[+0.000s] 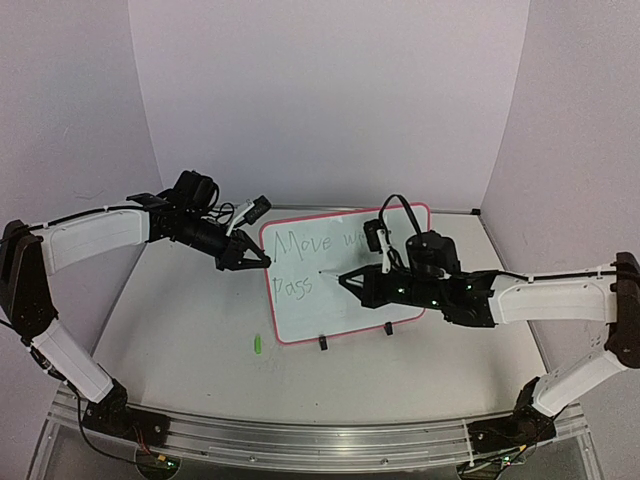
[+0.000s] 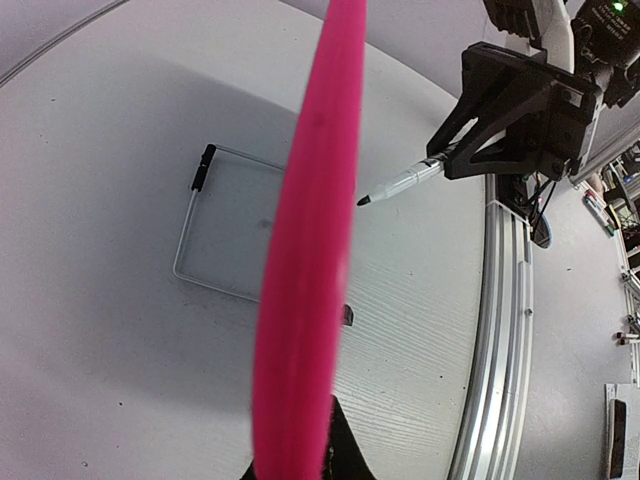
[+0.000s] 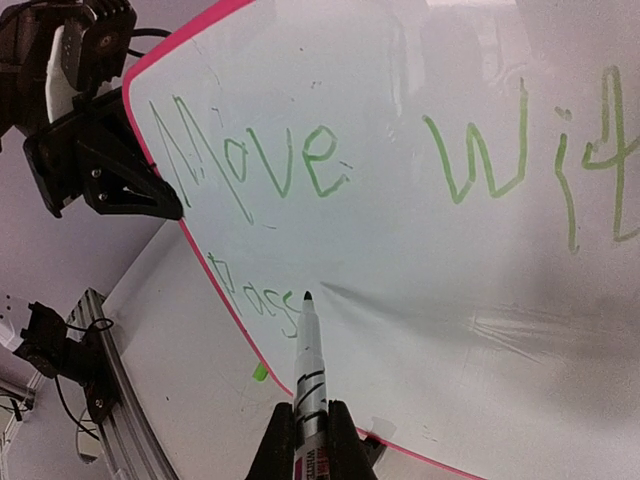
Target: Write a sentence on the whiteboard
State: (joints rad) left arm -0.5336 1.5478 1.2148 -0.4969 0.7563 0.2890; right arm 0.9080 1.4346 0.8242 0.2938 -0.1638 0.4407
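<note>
The whiteboard (image 1: pixel 345 300), white with a pink frame, stands tilted on black feet at mid-table. The sentence (image 1: pixel 320 245) is in green: "Move wit" (image 3: pixel 260 165) on top, "Pass" (image 3: pixel 255 295) below. My left gripper (image 1: pixel 262 260) is shut on the board's left edge, and the pink frame (image 2: pixel 310 250) runs up from between its fingers (image 2: pixel 345 450). My right gripper (image 3: pixel 312 425) is shut on a marker (image 3: pixel 310 370). The marker's tip sits at the board just right of "Pass". Whether the tip touches, I cannot tell.
A small green cap (image 1: pixel 257 344) lies on the table to the left of the board's near left corner. The wire stand (image 2: pixel 215 235) props the board from behind. An aluminium rail (image 1: pixel 300 435) runs along the near edge, and purple walls close in the back and sides.
</note>
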